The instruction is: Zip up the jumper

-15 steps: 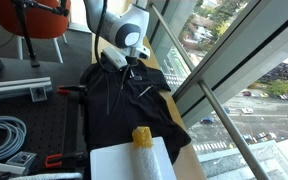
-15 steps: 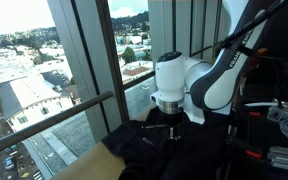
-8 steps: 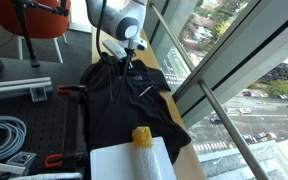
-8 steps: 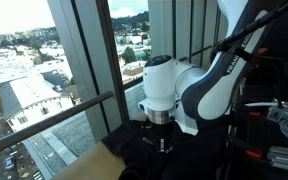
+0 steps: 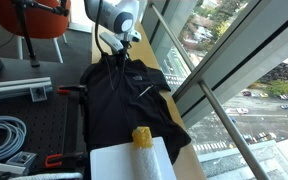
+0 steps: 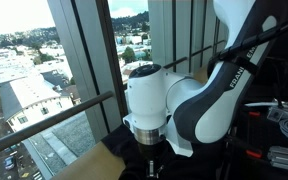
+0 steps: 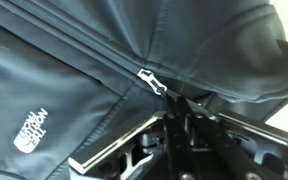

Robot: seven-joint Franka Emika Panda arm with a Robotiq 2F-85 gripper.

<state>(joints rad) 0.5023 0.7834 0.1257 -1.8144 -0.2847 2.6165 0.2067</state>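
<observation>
Lying flat on the table (image 5: 156,64) beneath and beyond the hand (image 5: 121,52): the jumper (image 5: 124,105), black, soft, front side up.

- Long axis: ran straight out from the hand. The collar end sat directly under the hand and the hem end lay farthest from it, next to a white block (image 5: 132,160) with a yellow object (image 5: 142,137) on top.
- Sleeves: spread to either side of the hand, one draped toward the table edge by the window.
- Hand: pointed down at the collar end in both exterior views, low over the fabric (image 6: 189,168).
- Hand state: in the wrist view the hand (image 7: 179,108) showed its dark fingers close together at the near end of the zipper pull (image 7: 149,80). They pinched it.

Wrist view only: the light metal pull lay just ahead of the fingertips, with the zip line running diagonally away from it. A white chest logo (image 7: 29,131) sat off to one side of the hand.

Exterior views only: the whole garment outline and the block appeared in an exterior view. In an exterior view the white arm (image 6: 174,105) hid most of the jumper, and the hand (image 6: 152,165) showed only at the bottom edge.
</observation>
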